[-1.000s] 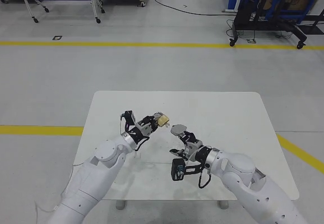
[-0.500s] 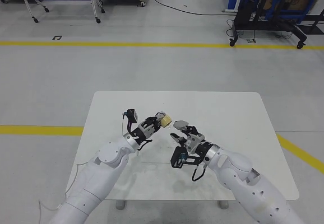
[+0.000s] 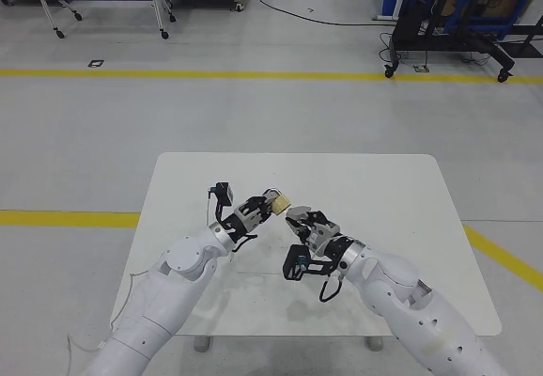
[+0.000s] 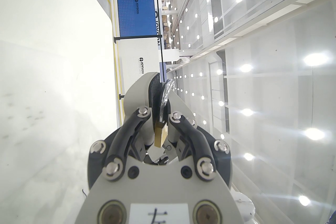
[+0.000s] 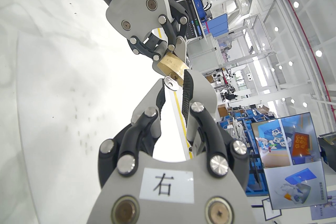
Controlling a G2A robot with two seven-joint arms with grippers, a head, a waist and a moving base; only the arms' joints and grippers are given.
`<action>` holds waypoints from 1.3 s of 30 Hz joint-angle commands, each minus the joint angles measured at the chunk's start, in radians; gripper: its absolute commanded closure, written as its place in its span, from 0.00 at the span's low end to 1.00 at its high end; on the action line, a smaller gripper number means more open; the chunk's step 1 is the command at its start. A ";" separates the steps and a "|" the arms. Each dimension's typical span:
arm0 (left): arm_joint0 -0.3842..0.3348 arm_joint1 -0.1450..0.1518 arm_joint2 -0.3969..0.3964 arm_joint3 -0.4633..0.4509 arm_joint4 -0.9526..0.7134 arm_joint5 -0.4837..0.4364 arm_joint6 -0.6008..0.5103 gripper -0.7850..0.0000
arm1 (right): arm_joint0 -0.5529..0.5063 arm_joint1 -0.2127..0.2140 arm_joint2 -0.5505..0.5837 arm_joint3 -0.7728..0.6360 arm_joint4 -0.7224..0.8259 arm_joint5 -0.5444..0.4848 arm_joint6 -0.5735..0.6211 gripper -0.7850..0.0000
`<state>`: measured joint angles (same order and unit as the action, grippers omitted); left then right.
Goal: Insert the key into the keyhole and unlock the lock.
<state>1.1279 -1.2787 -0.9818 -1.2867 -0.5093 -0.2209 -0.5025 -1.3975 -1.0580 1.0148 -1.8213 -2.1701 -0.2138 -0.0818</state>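
My left gripper point(image 3: 270, 205) holds a brass padlock point(image 3: 278, 200) above the middle of the white table point(image 3: 394, 188), shut on its shackle end. In the left wrist view the padlock point(image 4: 160, 136) hangs between the fingers point(image 4: 143, 93). My right gripper point(image 3: 295, 222) sits just right of the padlock, closing on a small silver key point(image 5: 172, 83). In the right wrist view the key meets the keyhole face of the padlock point(image 5: 172, 66), which the left gripper point(image 5: 168, 51) holds. How far the key is in cannot be told.
Both arms hover over the table's middle, with bare tabletop around them. A yellow floor line point(image 3: 55, 218) runs past the table, and carts and racks point(image 3: 450, 38) stand far behind.
My right gripper has moved left toward the key, closing the gap to the padlock. The left gripper has shifted slightly right with the padlock.
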 commanded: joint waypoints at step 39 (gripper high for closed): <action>-0.006 -0.003 -0.070 0.091 0.072 -0.340 -0.182 1.00 | -0.004 -0.016 0.127 0.148 0.517 -0.204 -0.324 0.55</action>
<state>1.1230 -1.2820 -1.0504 -1.1964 -0.4357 -0.5781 -0.6851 -1.3988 -1.0750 1.1395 -1.6654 -1.6240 -0.4286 -0.4063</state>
